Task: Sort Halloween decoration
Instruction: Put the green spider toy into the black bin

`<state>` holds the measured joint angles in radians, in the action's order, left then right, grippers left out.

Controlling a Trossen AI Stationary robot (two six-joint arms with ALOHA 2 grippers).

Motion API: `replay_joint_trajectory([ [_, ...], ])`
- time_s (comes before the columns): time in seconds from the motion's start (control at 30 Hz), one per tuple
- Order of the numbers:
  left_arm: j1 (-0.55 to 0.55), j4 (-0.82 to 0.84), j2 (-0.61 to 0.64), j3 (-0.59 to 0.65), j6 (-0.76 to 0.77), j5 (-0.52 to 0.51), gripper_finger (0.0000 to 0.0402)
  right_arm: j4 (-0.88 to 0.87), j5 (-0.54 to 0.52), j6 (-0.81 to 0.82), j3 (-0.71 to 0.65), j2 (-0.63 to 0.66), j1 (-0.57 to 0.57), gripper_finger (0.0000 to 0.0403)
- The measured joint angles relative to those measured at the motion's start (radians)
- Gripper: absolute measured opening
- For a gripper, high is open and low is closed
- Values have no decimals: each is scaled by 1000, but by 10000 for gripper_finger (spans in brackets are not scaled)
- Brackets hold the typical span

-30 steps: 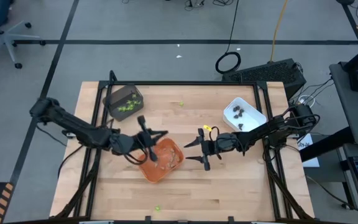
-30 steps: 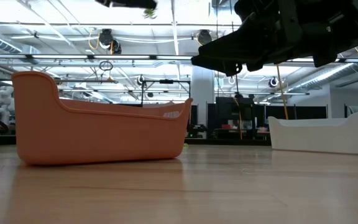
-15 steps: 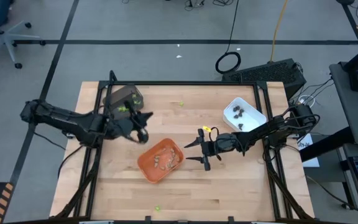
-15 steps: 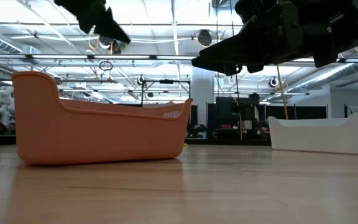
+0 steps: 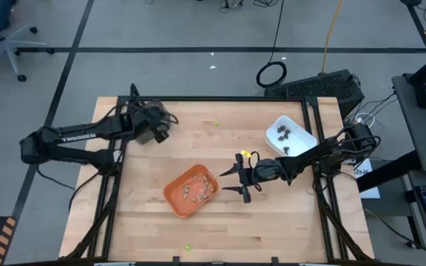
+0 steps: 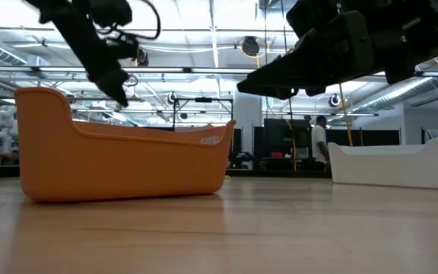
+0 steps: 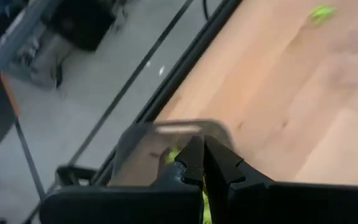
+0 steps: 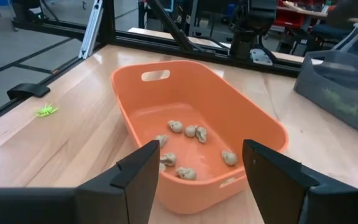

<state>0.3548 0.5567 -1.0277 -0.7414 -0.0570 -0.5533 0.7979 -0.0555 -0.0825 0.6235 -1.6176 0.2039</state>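
My left gripper (image 5: pixel 162 134) is shut on a lime-green piece and hovers over the dark grey tray (image 7: pixel 160 132) at the far left; that tray (image 8: pixel 344 78) holds lime-green pieces (image 8: pixel 347 102). The orange tray (image 5: pixel 191 190) sits mid-table with several tan-grey pieces (image 8: pixel 188 134) in it. Just right of the orange tray, my right gripper (image 5: pixel 233 181) stands open above the table with nothing between its fingers. At the far right, the white tray (image 5: pixel 293 127) holds dark brown pieces (image 5: pixel 283 134). My left gripper pinches a lime-green piece between its two fingers; only a bit of green (image 7: pixel 171 155) shows beside them, and the fingers hide the rest. The fingers slant down toward the table's far left. The piece is lifted clear, above the dark grey tray.
Loose lime-green pieces lie on the wood near the front edge (image 5: pixel 187 247) and toward the far side (image 5: pixel 214 123). A black frame rail (image 5: pixel 220 99) runs around the table. A person (image 6: pixel 319 144) stands in the room behind. Bare wood lies along the near side.
My left gripper has swung from above the orange tray toward the table's far left and now hangs over the dark grey tray, turned and still shut. The trays and my right gripper have kept still.
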Motion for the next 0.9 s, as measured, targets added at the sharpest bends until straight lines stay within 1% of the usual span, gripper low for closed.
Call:
replay_joint_trajectory([
  [0.17, 105, 1, -3, 55, 26, 64, 0, -4, 0, 3, 0, 0, 0, 215],
  [0.37, 176, -2, -10, 109, 118, 129, 0, -4, 0, 2, 0, 0, 0, 215],
  [0.5, 206, -13, -23, 132, 130, 132, 0, -4, 0, 15, 0, 0, 0, 215],
  [0.67, 239, -94, -48, 175, 133, 132, 0, -4, -3, 18, 0, 0, 0, 215],
  [0.77, 256, -90, -66, 187, 191, 131, 0, -4, -8, 26, 0, 0, 0, 215],
  [0.9, 267, -103, -68, 187, 270, 105, 10, -4, -103, 95, 0, 0, -4, 215],
])
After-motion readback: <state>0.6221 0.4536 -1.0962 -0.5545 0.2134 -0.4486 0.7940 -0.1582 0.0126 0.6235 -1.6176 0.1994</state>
